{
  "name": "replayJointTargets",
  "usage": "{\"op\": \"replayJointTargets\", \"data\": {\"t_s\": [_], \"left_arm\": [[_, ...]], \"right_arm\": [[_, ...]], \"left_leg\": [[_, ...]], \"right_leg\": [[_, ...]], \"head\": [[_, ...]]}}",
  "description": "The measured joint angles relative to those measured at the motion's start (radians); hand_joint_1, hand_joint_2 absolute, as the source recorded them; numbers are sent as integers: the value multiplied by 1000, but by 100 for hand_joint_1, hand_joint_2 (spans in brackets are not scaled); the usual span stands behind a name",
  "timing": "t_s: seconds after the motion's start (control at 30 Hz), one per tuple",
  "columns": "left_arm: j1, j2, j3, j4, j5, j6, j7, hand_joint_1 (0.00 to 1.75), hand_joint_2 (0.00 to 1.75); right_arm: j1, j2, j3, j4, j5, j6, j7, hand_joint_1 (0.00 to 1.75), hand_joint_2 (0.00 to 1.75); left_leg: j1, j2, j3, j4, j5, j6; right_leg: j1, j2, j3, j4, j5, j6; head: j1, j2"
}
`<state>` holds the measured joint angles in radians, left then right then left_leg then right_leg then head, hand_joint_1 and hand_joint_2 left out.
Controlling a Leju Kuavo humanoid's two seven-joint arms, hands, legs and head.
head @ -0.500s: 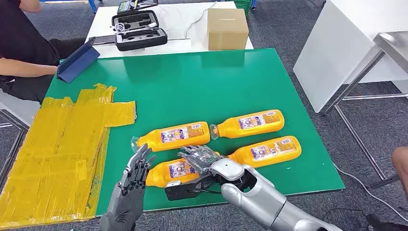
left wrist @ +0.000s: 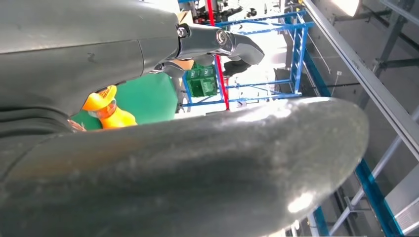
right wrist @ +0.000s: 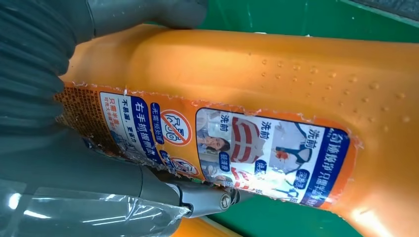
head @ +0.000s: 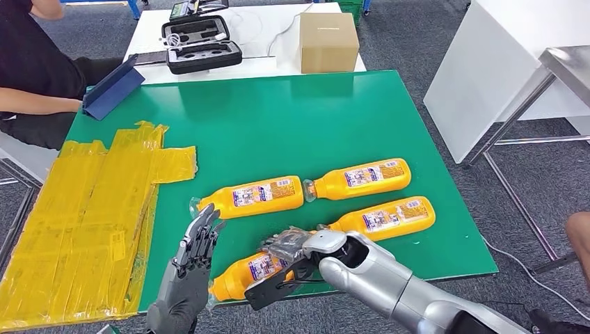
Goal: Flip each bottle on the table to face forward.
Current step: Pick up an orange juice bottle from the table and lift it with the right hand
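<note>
At six o'clock on the green tabletop (head: 292, 118), our right robot hand (head: 289, 245) clamps the nearest orange detergent bottle (head: 240, 277) for turning; our left robot hand (head: 197, 240) waits alongside, fingers spread and holding nothing.

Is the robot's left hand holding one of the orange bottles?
No, the left hand hovers with fingers apart beside the bottle that the right hand grips.

Orange bottles (head: 257, 195), green table (head: 292, 118)

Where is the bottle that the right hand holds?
In the head view, the held bottle lies at the green table's near edge, between the right hand and the left hand, nearer than the other three bottles.
</note>
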<state>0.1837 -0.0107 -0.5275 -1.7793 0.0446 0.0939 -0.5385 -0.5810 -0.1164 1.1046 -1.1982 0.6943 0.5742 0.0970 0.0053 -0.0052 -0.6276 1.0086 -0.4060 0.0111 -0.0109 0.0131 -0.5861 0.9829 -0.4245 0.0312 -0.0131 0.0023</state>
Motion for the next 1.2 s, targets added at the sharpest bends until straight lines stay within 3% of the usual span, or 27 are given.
{"op": "replayJointTargets", "data": {"t_s": [0.4,0.57,0.7,0.87,1.0,1.2], "left_arm": [[-6,-6,8,11,3,7,3,0,0],[8,-6,13,10,13,38,10,0,0],[55,-12,29,-6,38,155,31,0,0],[94,-17,44,-31,49,238,46,0,0],[129,-26,62,-49,116,307,95,0,175],[157,-39,88,-59,261,251,130,0,175]], "right_arm": [[-9,-16,16,27,-27,-88,55,175,175],[65,-5,-60,18,-12,-297,138,175,175],[209,30,-197,-78,27,-537,150,175,175],[336,68,-316,-223,48,-629,114,175,175],[446,96,-394,-377,53,-803,-3,175,175],[542,106,-418,-586,-5,-924,-111,175,175]], "left_leg": [[0,0,1,0,0,0],[0,-1,1,0,0,0],[0,0,-1,0,0,0],[1,-2,-3,0,-1,0],[1,-1,-4,0,-1,-1],[0,-1,-5,0,-1,-1]], "right_leg": [[0,0,1,0,0,0],[0,0,2,0,0,0],[0,0,0,0,0,0],[1,0,-2,0,-1,0],[0,0,-4,0,-1,0],[0,0,-5,0,-1,0]], "head": [[0,0],[0,0],[0,0],[0,0],[0,0],[0,0]]}}
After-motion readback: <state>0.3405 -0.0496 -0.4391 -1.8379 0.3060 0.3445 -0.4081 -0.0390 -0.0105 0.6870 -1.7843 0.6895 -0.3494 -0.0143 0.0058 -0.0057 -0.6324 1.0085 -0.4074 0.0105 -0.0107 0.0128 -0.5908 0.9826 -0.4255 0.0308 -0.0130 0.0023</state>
